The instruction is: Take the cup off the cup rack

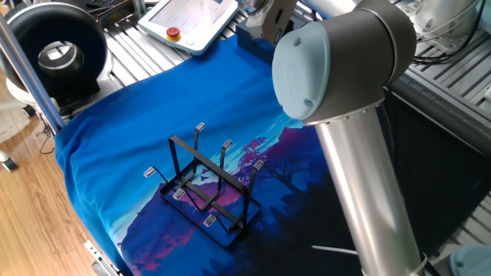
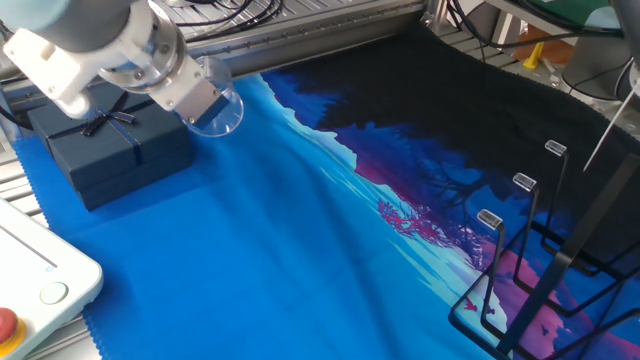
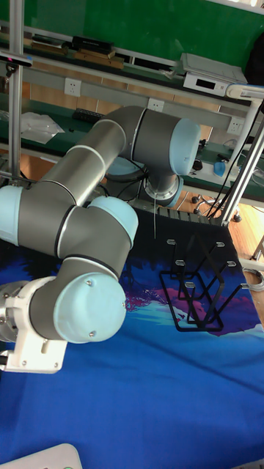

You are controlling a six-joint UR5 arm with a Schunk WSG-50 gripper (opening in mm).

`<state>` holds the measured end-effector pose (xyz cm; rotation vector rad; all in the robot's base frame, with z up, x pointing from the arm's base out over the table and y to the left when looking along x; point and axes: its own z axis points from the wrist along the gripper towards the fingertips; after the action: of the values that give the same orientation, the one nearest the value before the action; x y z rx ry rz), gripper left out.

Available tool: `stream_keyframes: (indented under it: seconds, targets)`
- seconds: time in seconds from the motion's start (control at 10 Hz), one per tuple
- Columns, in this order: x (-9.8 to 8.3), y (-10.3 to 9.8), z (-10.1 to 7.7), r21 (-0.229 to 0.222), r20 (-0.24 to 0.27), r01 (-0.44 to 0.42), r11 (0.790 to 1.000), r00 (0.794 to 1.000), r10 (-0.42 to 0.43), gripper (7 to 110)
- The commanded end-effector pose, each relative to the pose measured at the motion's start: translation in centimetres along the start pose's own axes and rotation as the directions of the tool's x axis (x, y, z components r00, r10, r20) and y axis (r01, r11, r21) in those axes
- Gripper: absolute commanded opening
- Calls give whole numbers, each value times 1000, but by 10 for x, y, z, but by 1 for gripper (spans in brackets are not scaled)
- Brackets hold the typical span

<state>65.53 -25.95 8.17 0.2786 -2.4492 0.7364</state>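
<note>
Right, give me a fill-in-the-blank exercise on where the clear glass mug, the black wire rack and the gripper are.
1. The clear glass mug is held by the ____, away from the black thin-metal cup rack.
2. The rack's prongs carry ____ cups.
3. The mug hangs in the air next to a dark blue ____ tied with a ribbon.
4. The rack stands on a ____ printed in blue, purple and black.

Missing words: gripper; no; box; cloth

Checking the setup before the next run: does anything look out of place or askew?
Nothing looks damaged or spilled. The cup is held tilted in the gripper above the blue cloth, far from the empty, upright cup rack.
</note>
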Motion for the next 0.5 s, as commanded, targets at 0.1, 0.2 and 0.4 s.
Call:
stream_keyframes:
  seconds: [0.1, 0.2, 0.4]
  targets:
    - [12, -8, -10, -39, -11, 36, 999, 999, -36, 7]
    - [8, -16, -7, -8, -2, 22, 1000, 1000, -22, 7]
    - [4, -9, -9, -35, 14, 29, 999, 999, -29, 7]
